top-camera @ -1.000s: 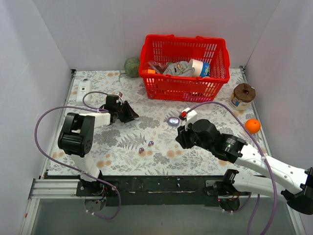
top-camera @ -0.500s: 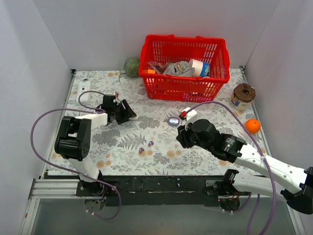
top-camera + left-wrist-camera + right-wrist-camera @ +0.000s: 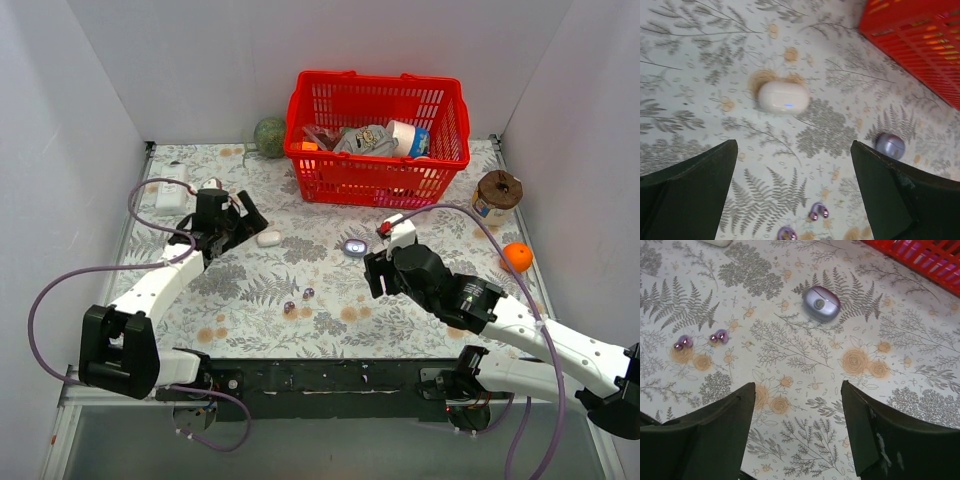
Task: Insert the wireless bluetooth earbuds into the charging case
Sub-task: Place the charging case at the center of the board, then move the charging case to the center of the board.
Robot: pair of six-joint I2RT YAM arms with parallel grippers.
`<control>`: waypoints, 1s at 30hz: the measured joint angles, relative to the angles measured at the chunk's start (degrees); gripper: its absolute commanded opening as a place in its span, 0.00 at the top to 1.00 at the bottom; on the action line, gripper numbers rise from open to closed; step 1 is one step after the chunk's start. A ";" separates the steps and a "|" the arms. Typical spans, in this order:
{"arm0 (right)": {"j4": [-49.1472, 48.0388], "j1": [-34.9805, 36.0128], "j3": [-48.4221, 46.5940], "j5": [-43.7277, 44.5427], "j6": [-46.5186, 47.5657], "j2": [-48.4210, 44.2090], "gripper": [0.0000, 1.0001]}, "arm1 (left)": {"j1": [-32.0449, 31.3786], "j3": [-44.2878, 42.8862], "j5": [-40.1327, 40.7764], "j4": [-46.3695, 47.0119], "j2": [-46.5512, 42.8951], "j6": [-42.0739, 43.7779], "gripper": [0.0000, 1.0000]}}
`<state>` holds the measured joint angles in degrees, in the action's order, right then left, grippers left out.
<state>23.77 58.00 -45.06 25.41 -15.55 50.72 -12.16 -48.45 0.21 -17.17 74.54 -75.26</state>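
The closed lavender charging case lies on the floral cloth, seen near the top of the right wrist view and at the right edge of the left wrist view. The two purplish earbuds lie loose nearer the front, apart from the case. My left gripper hangs open above the cloth, just short of a plain white oval object. My right gripper is open and empty, a little nearer than the case.
A red basket full of items stands at the back. A green ball sits to its left, with a brown-topped can and an orange at the right. A white power strip lies at far left.
My left gripper opened and drew back left, leaving the white oval object on the cloth; its elbow dropped low. My right gripper opened wider.
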 measured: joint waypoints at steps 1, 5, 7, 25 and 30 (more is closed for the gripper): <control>-0.04 -0.15 0.00 1.03 -0.44 -0.07 0.20 | -1.70 -0.52 0.46 -0.20 -0.33 -1.40 0.02; -0.74 -0.90 0.28 3.67 -1.33 -0.07 0.20 | -6.27 -0.87 -0.96 -0.20 0.81 -9.94 0.02; -0.81 -1.14 0.33 4.37 -1.95 0.02 0.20 | -6.38 1.27 -4.00 2.58 1.11 -13.25 0.02; 4.02 -1.38 0.63 5.55 -5.57 -7.89 0.23 | -31.04 -29.14 6.93 -5.46 36.00 -7.28 0.02; 6.08 -1.38 0.63 5.44 -5.75 -10.45 0.23 | -35.28 -36.83 12.04 -10.08 42.75 -5.33 0.02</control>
<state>29.85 56.62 -44.42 30.85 -21.30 40.27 -47.44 -85.27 12.25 -27.24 117.30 -80.60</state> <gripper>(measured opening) 0.774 0.981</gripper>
